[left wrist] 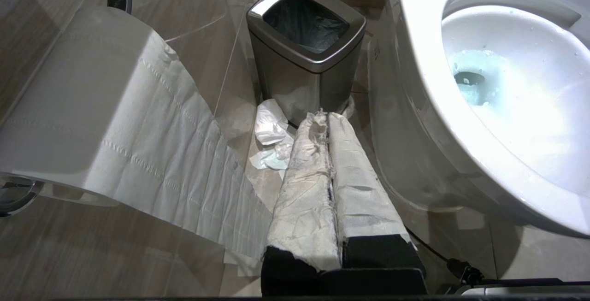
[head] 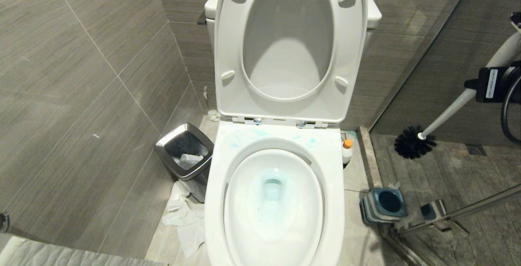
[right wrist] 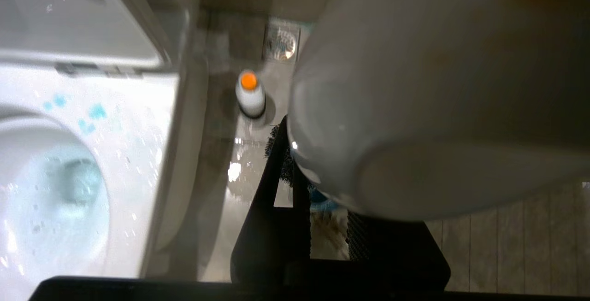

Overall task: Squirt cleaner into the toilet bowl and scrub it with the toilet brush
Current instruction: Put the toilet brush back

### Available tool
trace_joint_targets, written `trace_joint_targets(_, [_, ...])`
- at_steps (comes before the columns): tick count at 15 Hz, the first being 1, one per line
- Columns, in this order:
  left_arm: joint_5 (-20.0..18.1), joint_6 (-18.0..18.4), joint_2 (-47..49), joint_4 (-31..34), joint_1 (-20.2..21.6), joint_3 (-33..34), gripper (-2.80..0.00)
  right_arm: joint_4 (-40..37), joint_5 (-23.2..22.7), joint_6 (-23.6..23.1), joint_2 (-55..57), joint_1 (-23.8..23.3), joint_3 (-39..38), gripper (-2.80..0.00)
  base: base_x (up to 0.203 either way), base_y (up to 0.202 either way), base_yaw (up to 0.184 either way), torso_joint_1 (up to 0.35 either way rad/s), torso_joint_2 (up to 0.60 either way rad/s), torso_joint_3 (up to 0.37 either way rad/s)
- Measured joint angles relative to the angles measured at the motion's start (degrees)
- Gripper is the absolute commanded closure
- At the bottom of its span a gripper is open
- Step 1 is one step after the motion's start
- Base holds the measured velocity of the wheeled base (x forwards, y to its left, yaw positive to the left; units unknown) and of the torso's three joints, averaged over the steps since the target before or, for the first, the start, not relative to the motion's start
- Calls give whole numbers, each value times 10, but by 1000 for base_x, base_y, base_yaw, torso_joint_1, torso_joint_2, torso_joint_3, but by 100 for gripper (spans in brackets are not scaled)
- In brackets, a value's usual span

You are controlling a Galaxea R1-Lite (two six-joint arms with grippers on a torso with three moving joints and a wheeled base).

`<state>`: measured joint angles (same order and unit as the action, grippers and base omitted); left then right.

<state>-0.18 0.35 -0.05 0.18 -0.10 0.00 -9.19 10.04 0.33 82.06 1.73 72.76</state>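
Toilet bowl point(head: 273, 201): glossy white ceramic, oval basin, broad squared rim, lower centre of the head view; seat and lid point(head: 290, 46) stand raised above it. Turquoise smears mark the rear rim, and pale blue water sits in the drain.

Cleaner point(head: 346, 152): small pale bottle with an orange cap, upright on the floor just beside the bowl's right rear corner.

Toilet brush point(head: 443, 117): slim whitish handle, slanted, with a round black bristle head hanging above the tiled floor at right centre, apart from the bowl.

Right gripper point(head: 490, 84): black, at the right edge, clamped on the brush handle partway up.

Brush holder point(head: 384, 204): square, blue-and-grey striped, empty, on the floor to the bowl's lower right.

Bin point(head: 185, 154): chrome-rimmed, black-lined, tapered square, left of the bowl; crumpled tissue point(head: 185, 217) lies on the floor in front of it.

Left gripper point(left wrist: 328, 121): fingers wrapped in ragged white padding, pressed together with nothing between, short of the bin. A toilet-paper roll point(left wrist: 78, 121), quilted, trails a loose sheet.
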Motion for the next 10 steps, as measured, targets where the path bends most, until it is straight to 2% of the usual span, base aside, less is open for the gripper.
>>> trace_joint_targets(2, [0, 0, 0, 0, 0, 0, 0, 37, -31, 0, -6, -35, -70, 0, 0, 0, 0, 0, 0, 0])
trace_joint_targets(7, [0, 0, 0, 0, 0, 0, 0, 206, -106, -1, 22, -129, -206, 0, 0, 0, 0, 0, 0, 0])
trace_joint_targets(10, [0, 0, 0, 0, 0, 0, 0, 267, -141, -2, 55, -152, -267, 0, 0, 0, 0, 0, 0, 0])
